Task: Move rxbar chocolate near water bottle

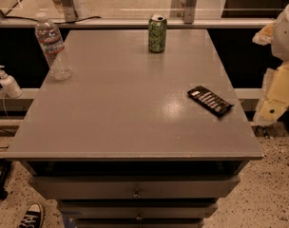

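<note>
A white pump dispenser stood off the table's left side. The water bottle stood upright at the far left edge, and a green can at the far edge. Open tabletop separated them from the rxbar chocolate, which lay flat near the right edge. Beyond that edge hung the gripper; it was open and empty.

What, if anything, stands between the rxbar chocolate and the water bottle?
Nothing visible. Bare table lies between the rxbar chocolate at the right edge and the water bottle at the left rear. The green can stands at the rear, off that line. The gripper is off the table's right side.
</note>
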Tool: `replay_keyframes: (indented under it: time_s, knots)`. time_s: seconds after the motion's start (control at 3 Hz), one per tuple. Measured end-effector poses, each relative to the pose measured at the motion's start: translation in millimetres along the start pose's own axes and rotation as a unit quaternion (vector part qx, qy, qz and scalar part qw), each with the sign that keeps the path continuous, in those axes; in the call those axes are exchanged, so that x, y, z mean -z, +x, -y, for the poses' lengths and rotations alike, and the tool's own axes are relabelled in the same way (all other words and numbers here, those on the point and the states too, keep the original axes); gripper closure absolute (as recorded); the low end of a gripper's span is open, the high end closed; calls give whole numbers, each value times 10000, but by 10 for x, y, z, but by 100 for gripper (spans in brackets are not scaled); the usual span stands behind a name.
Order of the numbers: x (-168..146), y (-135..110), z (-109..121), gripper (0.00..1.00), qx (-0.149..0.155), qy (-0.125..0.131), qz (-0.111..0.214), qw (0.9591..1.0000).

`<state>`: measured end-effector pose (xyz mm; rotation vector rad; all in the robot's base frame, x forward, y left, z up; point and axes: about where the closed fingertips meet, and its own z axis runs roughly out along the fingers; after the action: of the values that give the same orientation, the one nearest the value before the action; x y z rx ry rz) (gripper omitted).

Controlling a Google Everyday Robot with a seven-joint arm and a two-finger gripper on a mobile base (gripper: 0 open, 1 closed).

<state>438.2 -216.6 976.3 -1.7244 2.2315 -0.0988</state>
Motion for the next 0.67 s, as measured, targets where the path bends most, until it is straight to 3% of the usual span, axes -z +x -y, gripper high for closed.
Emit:
replay_keyframes:
  time_s: [0.67]
  knots:
    - [-31, -5, 23, 0, -16, 57, 167, 9998]
